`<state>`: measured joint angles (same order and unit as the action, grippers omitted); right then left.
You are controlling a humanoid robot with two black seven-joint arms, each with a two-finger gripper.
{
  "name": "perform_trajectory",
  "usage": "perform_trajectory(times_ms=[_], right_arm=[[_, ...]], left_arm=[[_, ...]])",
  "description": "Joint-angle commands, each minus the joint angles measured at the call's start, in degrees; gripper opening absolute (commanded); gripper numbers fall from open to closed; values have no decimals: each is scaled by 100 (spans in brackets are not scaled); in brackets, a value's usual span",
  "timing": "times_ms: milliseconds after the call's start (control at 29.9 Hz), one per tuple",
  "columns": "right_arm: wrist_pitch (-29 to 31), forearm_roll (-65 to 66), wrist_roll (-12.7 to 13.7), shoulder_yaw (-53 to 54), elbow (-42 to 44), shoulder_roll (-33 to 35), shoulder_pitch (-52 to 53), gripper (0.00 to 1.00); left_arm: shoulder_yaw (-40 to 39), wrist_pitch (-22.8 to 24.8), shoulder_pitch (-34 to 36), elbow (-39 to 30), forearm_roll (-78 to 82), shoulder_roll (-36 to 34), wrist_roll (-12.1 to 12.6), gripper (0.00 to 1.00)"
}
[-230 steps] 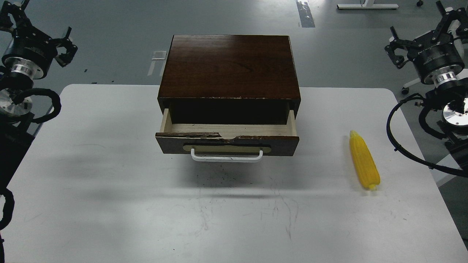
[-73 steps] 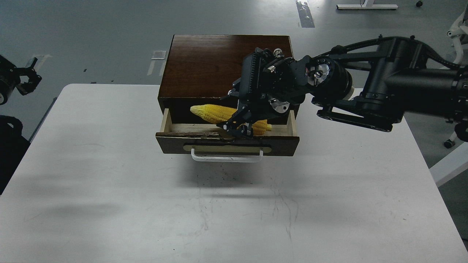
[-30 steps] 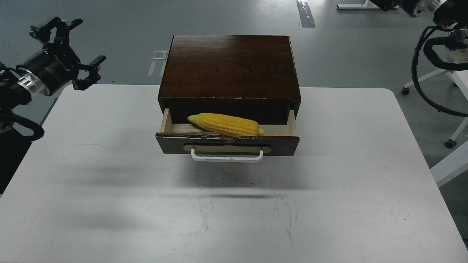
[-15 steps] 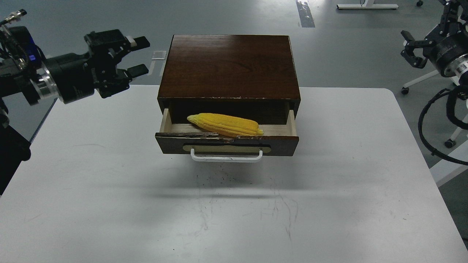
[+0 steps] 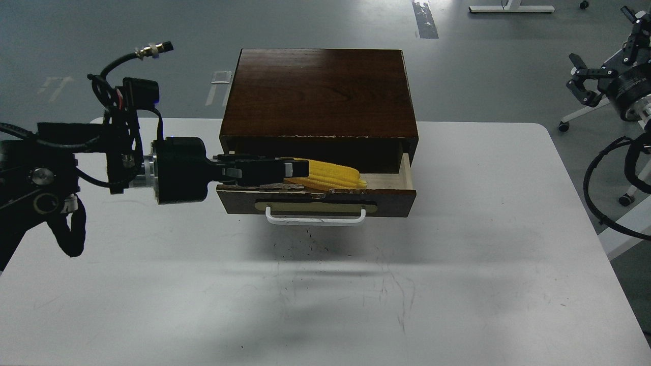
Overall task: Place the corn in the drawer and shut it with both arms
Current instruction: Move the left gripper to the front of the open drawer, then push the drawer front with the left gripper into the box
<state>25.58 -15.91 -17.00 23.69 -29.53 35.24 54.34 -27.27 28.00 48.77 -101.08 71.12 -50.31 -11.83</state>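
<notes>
The dark brown drawer [image 5: 389, 201] stands pulled out of its cabinet [image 5: 318, 91], white bar handle [image 5: 315, 220] facing me. The yellow corn [image 5: 335, 175] lies lengthwise inside the drawer; its left, tapered end is hidden behind my left gripper. My left gripper [image 5: 300, 168] reaches in horizontally from the left over the drawer's front left edge, its fingers [image 5: 254, 170] seen edge-on as one dark bar right at the corn. I cannot tell whether it touches the corn. My right gripper [image 5: 575, 77] is raised off the table at the far right, claws spread and empty.
The white table [image 5: 457, 279] carries only the cabinet. Its right edge runs close under my right arm's looping black cable [image 5: 590, 188]. Grey floor and a white chair base [image 5: 585, 113] lie beyond the table.
</notes>
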Motion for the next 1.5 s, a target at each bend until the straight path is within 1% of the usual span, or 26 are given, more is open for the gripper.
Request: perform_trajectory(times_ms=[0, 67, 167, 234, 301, 434, 635, 835, 1003, 1470], right_arm=[[0, 0, -5, 4, 0, -26, -2, 100], [0, 0, -5, 39, -9, -26, 6, 100], [-9, 0, -5, 206, -9, -87, -2, 100], [-9, 0, -5, 241, -9, -131, -2, 100], [-18, 0, -5, 277, -9, -157, -2, 100], [-9, 9, -5, 294, 9, -157, -2, 100], [0, 18, -5, 286, 132, -157, -11, 100], [0, 18, -5, 268, 158, -149, -64, 100], [44, 18, 21, 268, 369, -149, -73, 100], [44, 26, 48, 215, 378, -157, -82, 100]], left_arm=[[196, 0, 1, 1, 928, 249, -4, 4], [196, 0, 18, 1, 1297, 355, -13, 0], [231, 0, 71, 1, 1387, 425, -126, 0], [240, 0, 45, 1, 1396, 452, -144, 0], [266, 0, -16, 1, 1474, 487, -136, 0], [792, 0, 45, 62, 2351, 496, -118, 0], [969, 0, -8, 80, 2784, 583, -101, 0], [1092, 0, 1, 167, 3240, 522, -100, 0], [1127, 0, 10, 220, 3312, 548, -92, 0], [1110, 0, 45, 475, 3452, 584, -92, 0]])
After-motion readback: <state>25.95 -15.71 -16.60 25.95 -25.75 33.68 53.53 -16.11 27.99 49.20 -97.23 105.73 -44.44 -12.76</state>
